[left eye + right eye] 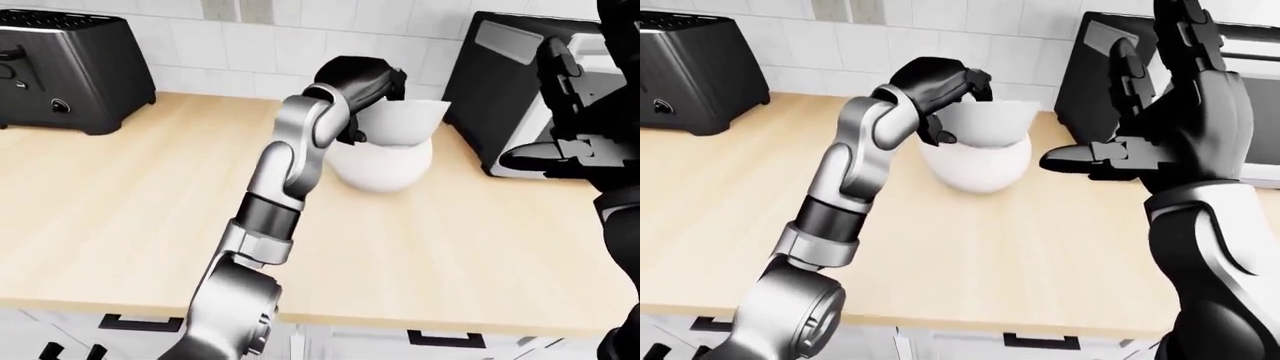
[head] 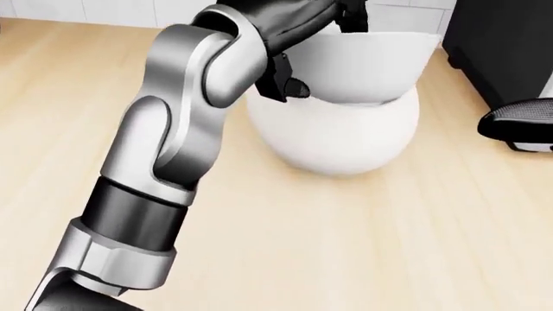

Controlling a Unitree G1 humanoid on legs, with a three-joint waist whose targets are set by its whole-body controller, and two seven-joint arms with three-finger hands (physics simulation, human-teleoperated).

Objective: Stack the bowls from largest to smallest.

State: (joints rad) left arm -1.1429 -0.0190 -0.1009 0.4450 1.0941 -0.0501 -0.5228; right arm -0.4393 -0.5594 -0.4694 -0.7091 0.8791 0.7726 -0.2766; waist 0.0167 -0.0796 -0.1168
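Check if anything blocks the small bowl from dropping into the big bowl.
Nothing visible does. The small bowl, gripped at its rim by the left hand, already sits inside the big bowl. The right hand is open and apart, to the right.

A: Work surface?
B: Pale light-wood countertop, lit evenly; white cabinet fronts with black bar handles under its near edge.

A: Wall?
B: White square-tiled backsplash running along the top of the eye views.

A: Appliances?
B: Black ribbed toaster, well to the left of the left hand; black boxy appliance with a pale panel, just right of it, against the tiles.
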